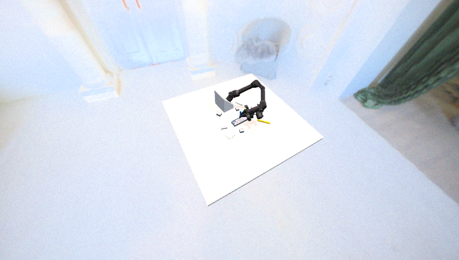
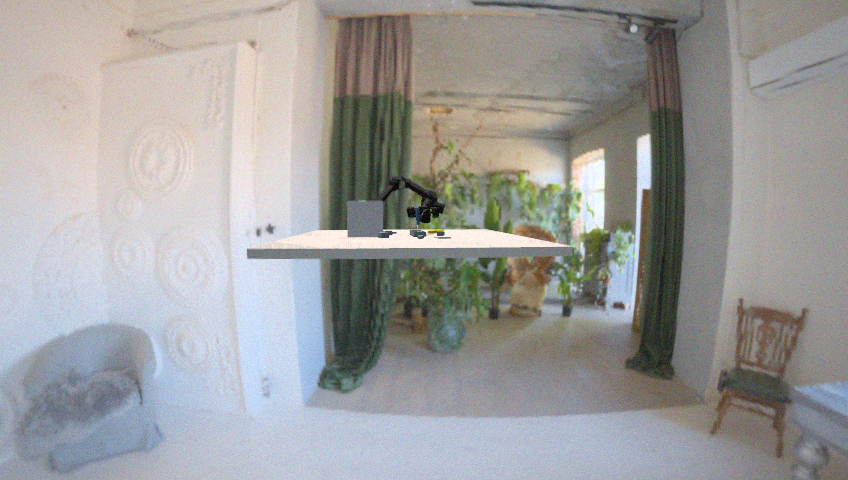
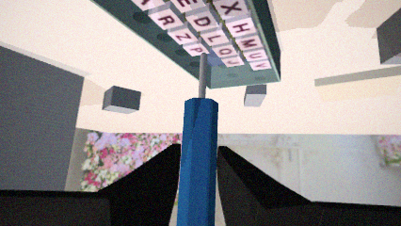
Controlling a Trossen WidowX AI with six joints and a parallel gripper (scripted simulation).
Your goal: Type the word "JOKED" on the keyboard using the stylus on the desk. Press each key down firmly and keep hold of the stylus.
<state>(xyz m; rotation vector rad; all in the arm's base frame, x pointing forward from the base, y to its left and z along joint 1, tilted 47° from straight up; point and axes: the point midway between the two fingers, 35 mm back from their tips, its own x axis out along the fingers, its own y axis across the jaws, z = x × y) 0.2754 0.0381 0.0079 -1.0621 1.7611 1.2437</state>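
Observation:
The blue stylus (image 3: 198,155) (image 1: 240,113) (image 2: 417,219) is held upright between my black gripper fingers (image 1: 244,114) (image 2: 420,212), which are shut on it. Its thin grey tip (image 3: 202,75) points at the near edge of the keyboard (image 3: 235,75) (image 1: 238,121), just beside the P key (image 3: 195,48) and close to the J key (image 3: 232,61). The keyboard has a dark green frame and pink keys with dark letters. I cannot tell whether the tip touches a key.
A grey box (image 1: 222,101) (image 2: 364,218) (image 3: 33,122) stands behind the keyboard. A yellow pencil (image 1: 263,121) lies to its right. Small grey blocks (image 3: 121,99) (image 3: 254,95) (image 1: 218,113) and flat pieces lie scattered on the white table (image 1: 244,161) (image 2: 333,252).

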